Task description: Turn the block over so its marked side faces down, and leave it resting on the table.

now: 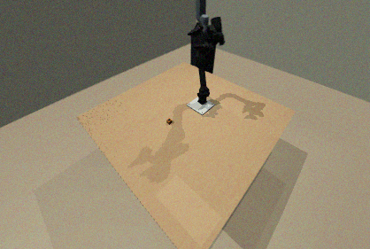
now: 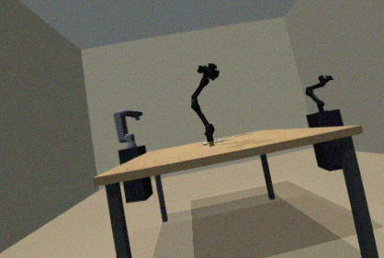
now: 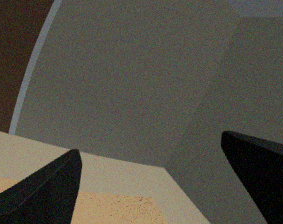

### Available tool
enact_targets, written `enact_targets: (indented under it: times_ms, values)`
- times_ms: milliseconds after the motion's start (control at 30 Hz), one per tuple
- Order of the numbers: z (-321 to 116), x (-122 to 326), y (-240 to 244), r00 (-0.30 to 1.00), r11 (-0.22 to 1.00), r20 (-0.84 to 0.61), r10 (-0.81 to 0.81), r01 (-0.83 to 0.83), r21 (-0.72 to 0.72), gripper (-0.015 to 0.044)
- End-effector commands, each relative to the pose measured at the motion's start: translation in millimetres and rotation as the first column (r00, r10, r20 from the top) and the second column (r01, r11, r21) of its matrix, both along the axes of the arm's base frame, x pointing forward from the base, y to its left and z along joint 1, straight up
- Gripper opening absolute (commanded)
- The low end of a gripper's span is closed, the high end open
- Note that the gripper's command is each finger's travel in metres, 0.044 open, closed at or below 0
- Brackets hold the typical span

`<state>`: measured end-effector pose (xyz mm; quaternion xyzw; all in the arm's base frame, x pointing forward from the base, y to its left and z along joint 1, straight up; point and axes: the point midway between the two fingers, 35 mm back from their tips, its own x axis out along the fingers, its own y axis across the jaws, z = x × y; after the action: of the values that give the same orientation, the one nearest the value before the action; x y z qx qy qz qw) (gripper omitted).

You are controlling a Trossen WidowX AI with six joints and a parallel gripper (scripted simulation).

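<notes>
A tiny orange block (image 1: 169, 121) (image 2: 211, 144) with dark patches rests on the wooden table (image 1: 212, 161) (image 2: 184, 164). It is too small to tell which side carries the mark. My gripper (image 3: 153, 148) (image 2: 208, 71) is raised high above the table at the top of the arm. Its two black fingers stand wide apart in the wrist view, with nothing between them. The block does not show in the wrist view.
The arm's base stands on a white plate (image 1: 194, 105) behind the block. A grey arm (image 1: 200, 3) (image 2: 121, 126) on a black pedestal (image 2: 138, 183) stands beyond the table. Another dark arm (image 2: 313, 93) stands on a pedestal (image 2: 327, 146) at the right.
</notes>
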<state>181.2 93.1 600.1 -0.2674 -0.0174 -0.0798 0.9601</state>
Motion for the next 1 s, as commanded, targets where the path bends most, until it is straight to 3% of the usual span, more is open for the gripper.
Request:
enact_targets:
  times_ms: [0, 300, 400, 667, 967]
  values:
    - [0, 1, 1, 1.000, 1.000, 0.000, 0.000, 0.000, -0.003, 0.0426]
    - [-40, 54, 58, 0.998, 0.966, -0.042, 0.037, -0.046, -0.253, 0.0440]
    - [-58, 73, 73, 0.993, 0.960, -0.079, 0.084, -0.102, -0.262, 0.0440]
    - [-159, 154, 88, 0.932, 0.929, -0.357, 0.068, -0.190, -0.318, 0.0440]
    - [-290, 211, 45, 0.701, 0.963, -0.713, 0.008, -0.196, -0.182, 0.0440]
